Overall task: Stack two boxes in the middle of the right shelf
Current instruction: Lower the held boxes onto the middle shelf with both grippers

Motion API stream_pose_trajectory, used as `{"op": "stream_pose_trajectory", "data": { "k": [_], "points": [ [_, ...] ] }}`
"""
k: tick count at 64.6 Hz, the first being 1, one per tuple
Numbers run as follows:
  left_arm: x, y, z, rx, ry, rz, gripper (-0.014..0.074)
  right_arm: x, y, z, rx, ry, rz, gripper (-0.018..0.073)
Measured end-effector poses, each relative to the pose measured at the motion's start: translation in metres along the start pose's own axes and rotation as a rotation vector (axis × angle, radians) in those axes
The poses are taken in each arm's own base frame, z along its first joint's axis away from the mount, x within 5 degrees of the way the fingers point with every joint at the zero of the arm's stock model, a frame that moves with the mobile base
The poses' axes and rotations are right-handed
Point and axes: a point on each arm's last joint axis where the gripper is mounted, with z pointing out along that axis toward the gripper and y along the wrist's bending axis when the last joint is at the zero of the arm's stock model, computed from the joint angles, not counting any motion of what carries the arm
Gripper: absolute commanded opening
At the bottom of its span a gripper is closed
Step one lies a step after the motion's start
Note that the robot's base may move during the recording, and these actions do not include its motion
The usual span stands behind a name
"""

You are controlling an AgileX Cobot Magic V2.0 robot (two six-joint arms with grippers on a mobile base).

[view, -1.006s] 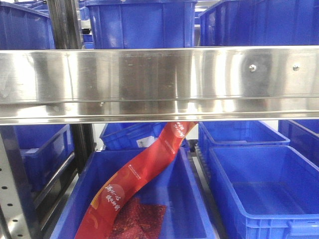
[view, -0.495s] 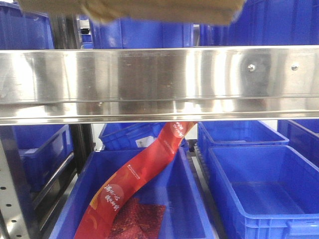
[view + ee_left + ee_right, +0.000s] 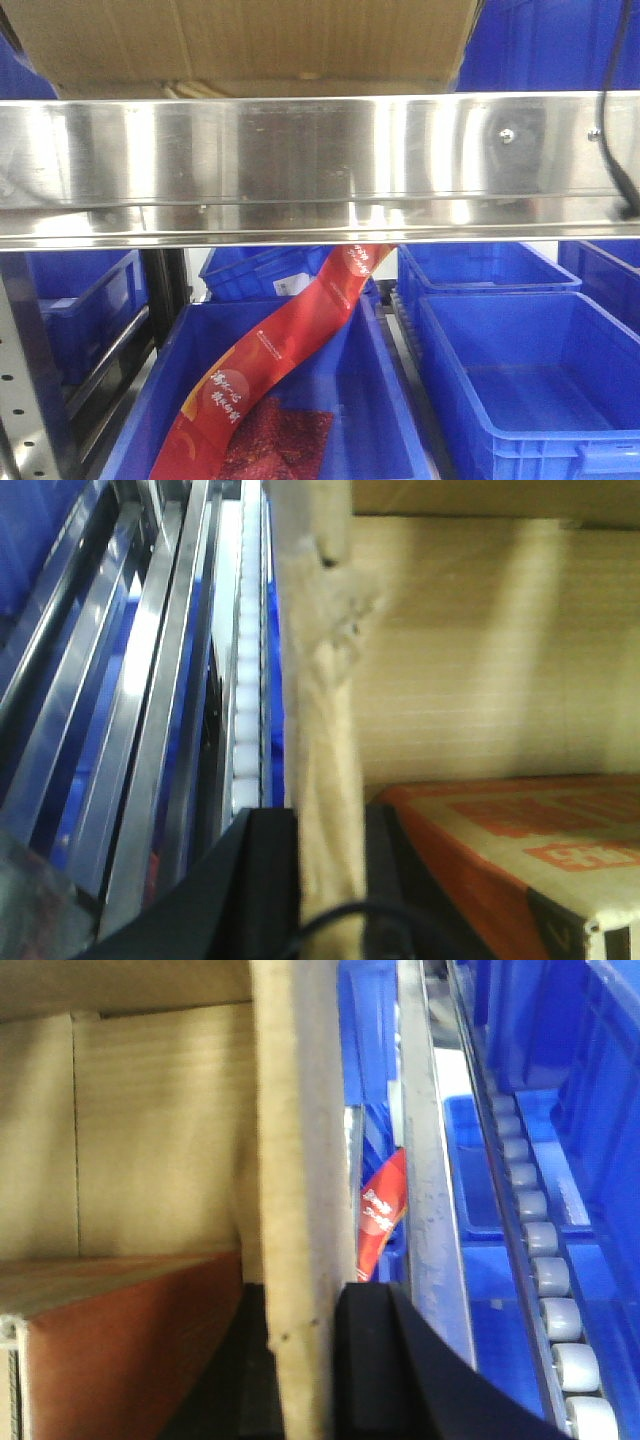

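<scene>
A brown cardboard box (image 3: pixel 250 40) hangs just above the shiny steel shelf (image 3: pixel 320 165) lip, filling the upper left and middle of the front view. A paler cardboard strip (image 3: pixel 250 88) shows under it; I cannot tell whether that is a second box. My left gripper (image 3: pixel 330 880) is shut on the box's left wall (image 3: pixel 315 680), one black finger (image 3: pixel 270 880) outside and one inside. My right gripper (image 3: pixel 305 1370) is shut on the right wall (image 3: pixel 300 1160), with a finger (image 3: pixel 375 1360) outside. An orange-printed carton (image 3: pixel 500 820) lies inside the box.
Blue plastic bins (image 3: pixel 520 370) fill the level below the shelf, one holding a red banner (image 3: pixel 280 350). A perforated steel upright (image 3: pixel 30 400) stands at the lower left. A black cable (image 3: pixel 610 110) hangs at the right. Roller tracks (image 3: pixel 545 1280) run beside the box.
The cardboard box has come down into the front view from the top edge and now covers the blue bins behind the shelf lip. A black cable has appeared at the right.
</scene>
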Motion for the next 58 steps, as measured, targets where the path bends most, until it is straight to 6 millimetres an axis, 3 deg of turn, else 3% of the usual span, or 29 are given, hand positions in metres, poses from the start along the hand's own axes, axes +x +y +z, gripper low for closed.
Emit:
{"op": "stream_pose_trajectory", "data": {
  "k": [5,13,21,26,33,40,45,50,53,58],
  "points": [
    [0.0,0.0,0.002,0.002,-0.005,0.004,0.011,-0.003,0.002,0.0,-0.023,-0.025,0.014,0.0256],
    [-0.001,-0.002,0.005,0.018,-0.013,-0.002,0.0305,-0.009,0.006,0.001,-0.062,-0.09,0.02,0.0435],
    [-0.002,-0.003,0.005,0.025,-0.025,-0.005,0.0423,-0.01,0.008,0.005,-0.071,-0.102,0.019,0.0493],
    [-0.002,-0.003,0.005,0.028,-0.027,-0.006,0.043,-0.011,0.007,0.004,-0.069,-0.11,0.015,0.0477],
    [-0.007,-0.003,0.0,0.034,-0.05,-0.01,0.0401,-0.017,0.008,-0.002,-0.066,-0.126,0.014,0.0418],
    [-0.012,-0.004,-0.006,0.039,-0.079,-0.013,0.035,-0.021,0.007,-0.008,-0.051,-0.13,0.01,0.0252],
    [-0.013,-0.004,-0.007,0.041,-0.085,-0.014,0.0223,-0.021,0.005,-0.009,-0.032,-0.121,0.002,0.0064],
    [-0.013,-0.004,-0.007,0.041,-0.085,-0.014,-0.0023,-0.019,0.003,-0.009,-0.012,-0.098,-0.002,-0.0155],
    [-0.013,-0.004,-0.007,0.041,-0.085,-0.014,-0.0109,-0.018,0.002,-0.009,-0.001,-0.081,-0.003,-0.016],
    [-0.013,-0.004,-0.007,0.039,-0.08,-0.014,-0.0111,-0.015,0.0,-0.009,0.02,-0.047,-0.01,-0.016]
  ]
}}
